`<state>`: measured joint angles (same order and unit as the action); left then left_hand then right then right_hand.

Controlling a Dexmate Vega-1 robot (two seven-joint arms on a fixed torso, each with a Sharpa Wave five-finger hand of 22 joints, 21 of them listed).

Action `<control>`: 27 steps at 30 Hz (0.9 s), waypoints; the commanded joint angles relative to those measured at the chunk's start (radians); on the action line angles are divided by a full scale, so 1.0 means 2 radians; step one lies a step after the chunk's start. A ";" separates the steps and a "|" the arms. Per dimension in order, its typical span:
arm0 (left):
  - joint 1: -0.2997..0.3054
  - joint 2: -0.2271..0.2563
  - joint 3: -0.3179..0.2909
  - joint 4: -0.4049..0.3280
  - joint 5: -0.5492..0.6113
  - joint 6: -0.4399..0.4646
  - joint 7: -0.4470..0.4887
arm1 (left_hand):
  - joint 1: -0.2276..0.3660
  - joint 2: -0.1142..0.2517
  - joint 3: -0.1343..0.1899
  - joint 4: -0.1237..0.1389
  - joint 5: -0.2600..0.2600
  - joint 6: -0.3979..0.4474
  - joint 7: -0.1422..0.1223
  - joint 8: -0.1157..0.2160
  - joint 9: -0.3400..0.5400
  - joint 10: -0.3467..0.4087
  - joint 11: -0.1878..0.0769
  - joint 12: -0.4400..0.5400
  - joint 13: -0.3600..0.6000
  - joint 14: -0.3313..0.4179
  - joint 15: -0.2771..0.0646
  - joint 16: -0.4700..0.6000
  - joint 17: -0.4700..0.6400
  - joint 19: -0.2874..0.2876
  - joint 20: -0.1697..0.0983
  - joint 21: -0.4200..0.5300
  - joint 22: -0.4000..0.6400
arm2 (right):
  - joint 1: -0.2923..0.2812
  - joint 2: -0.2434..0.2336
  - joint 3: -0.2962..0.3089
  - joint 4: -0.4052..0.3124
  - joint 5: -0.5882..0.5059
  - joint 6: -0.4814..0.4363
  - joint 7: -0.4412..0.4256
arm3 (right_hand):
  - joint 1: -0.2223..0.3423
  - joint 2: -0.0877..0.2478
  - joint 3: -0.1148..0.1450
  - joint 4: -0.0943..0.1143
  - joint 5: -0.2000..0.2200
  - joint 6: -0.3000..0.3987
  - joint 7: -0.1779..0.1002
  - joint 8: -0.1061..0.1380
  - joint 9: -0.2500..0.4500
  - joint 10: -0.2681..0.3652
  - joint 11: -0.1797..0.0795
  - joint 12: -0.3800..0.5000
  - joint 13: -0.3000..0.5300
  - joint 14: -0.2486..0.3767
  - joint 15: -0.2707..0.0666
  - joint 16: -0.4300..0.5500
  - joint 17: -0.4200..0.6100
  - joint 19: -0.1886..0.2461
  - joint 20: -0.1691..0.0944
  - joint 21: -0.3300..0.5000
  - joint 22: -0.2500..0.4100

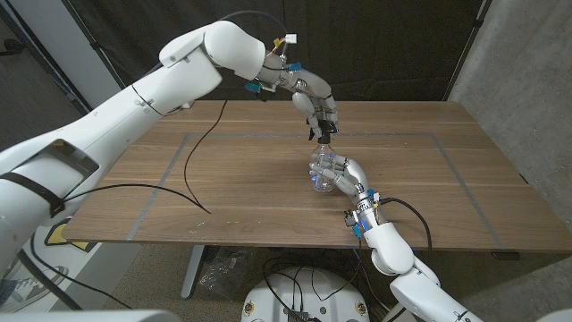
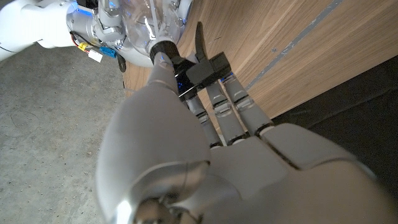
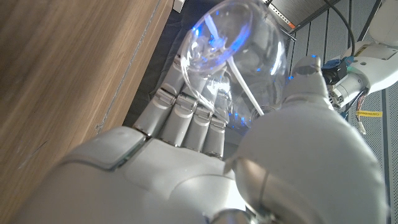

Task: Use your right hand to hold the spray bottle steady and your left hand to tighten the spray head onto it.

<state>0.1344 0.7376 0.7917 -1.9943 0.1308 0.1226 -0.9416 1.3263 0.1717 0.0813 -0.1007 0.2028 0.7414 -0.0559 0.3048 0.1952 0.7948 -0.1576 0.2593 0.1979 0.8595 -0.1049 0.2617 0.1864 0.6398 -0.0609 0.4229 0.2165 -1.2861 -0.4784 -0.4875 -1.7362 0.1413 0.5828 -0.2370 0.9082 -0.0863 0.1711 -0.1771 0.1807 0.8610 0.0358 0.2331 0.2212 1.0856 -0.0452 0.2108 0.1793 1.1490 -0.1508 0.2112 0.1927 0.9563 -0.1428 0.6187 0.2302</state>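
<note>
- Right hand (image 1: pixel 344 174) wraps a clear spray bottle (image 1: pixel 322 172) near the middle of the wooden table (image 1: pixel 223 197), fingers and thumb closed around the rounded body; the right wrist view shows those fingers (image 3: pixel 186 115) curled on one side of the transparent bottle (image 3: pixel 239 56) and the thumb on the other, with a thin dip tube visible inside.
- Left hand (image 1: pixel 315 103) reaches down from above, its fingers around but not yet closed on the black spray head (image 1: pixel 323 136) sitting at the bottle's neck; the left wrist view shows the fingers (image 2: pixel 217 99) and thumb around the black spray head (image 2: pixel 202 68) where it meets the clear bottle (image 2: pixel 146 25).
- Step in hand, by the look of it: the tightening itself, with the bottle braced from below and the left hand about to grip the head from above. Whether the threads are already engaged, or how far the collar is seated, cannot be told from these views.
- Next move appears to call for closing the left hand on the head, then a twist of it about the bottle's upright axis while the right hand resists the turn, then likely a release and re-grip to continue.
- Chief risk, as judged here: the smooth bottle slipping round inside the right hand's hold, or the head cocking sideways and cross-threading if the left hand pushes off axis.
- Black cable (image 1: pixel 183 174) trails across the tabletop on the left arm's side, well apart from the work.
</note>
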 commanded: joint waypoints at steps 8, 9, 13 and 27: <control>-0.020 -0.023 0.028 0.009 0.020 0.036 -0.009 | 0.037 0.010 0.046 -0.013 -0.004 0.055 0.006 0.006 -0.001 0.049 0.003 0.001 0.001 0.046 -0.059 -0.001 0.002 0.019 -0.025 0.026 0.003 | 0.000 -0.006 -0.001 0.000 0.010 0.004 0.011 | 0.112 0.114 0.024 0.021 -0.001 0.077 -0.072 0.001 0.001 0.059 -0.056 0.002 0.003 0.042 -0.041 0.004 0.003 0.002 -0.034 0.005 0.002; -0.021 -0.024 0.028 0.009 0.020 0.037 -0.009 | 0.041 0.010 0.052 -0.014 -0.005 0.059 0.007 0.006 -0.002 0.053 0.002 0.000 0.001 0.050 -0.059 -0.001 0.002 0.018 -0.025 0.028 0.003 | 0.001 -0.007 -0.001 0.000 0.011 0.005 0.013 | 0.112 0.114 0.024 0.021 -0.001 0.078 -0.072 0.001 0.001 0.060 -0.056 0.002 0.003 0.042 -0.041 0.004 0.003 0.002 -0.034 0.006 0.002; -0.022 -0.026 0.031 0.012 0.018 0.038 -0.010 | 0.053 0.010 0.069 -0.017 -0.005 0.081 0.010 0.008 -0.003 0.066 0.002 -0.001 0.001 0.061 -0.059 -0.002 0.003 0.019 -0.028 0.037 0.005 | 0.002 -0.009 -0.002 0.000 0.018 0.007 0.020 | 0.114 0.114 0.025 0.021 -0.001 0.078 -0.072 0.000 0.001 0.060 -0.054 0.001 0.003 0.045 -0.042 0.005 0.003 0.004 -0.034 0.010 0.002; -0.020 -0.035 0.039 0.034 0.013 0.013 -0.003 | 0.065 0.005 0.089 -0.018 -0.006 0.113 -0.004 0.009 -0.005 0.080 -0.007 -0.006 0.000 0.068 -0.060 -0.008 0.003 0.013 -0.033 0.049 0.007 | 0.002 -0.020 -0.003 -0.010 0.044 0.011 0.046 | 0.115 0.115 0.026 0.020 -0.001 0.081 -0.071 0.000 0.002 0.066 -0.052 0.002 0.003 0.054 -0.042 0.008 0.004 0.010 -0.035 0.018 0.003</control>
<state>0.0911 0.6881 0.8556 -1.9764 0.1765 0.2007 -0.9572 1.3859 0.1122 0.1323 -0.1160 0.1816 0.9475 -0.0623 0.3150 0.1833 0.9496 -0.1632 0.2507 0.1951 0.9793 -0.1398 0.2499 0.1894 0.6700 -0.0625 0.5109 0.2257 -1.2843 -0.5007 -0.4905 -1.7362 0.1780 0.5947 -0.1958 0.9124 -0.0905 0.1731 -0.1789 0.1807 0.8665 0.0413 0.2294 0.2210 1.0911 -0.0397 0.2108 0.1845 1.1584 -0.1443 0.2227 0.1971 0.9669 -0.1403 0.6456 0.2331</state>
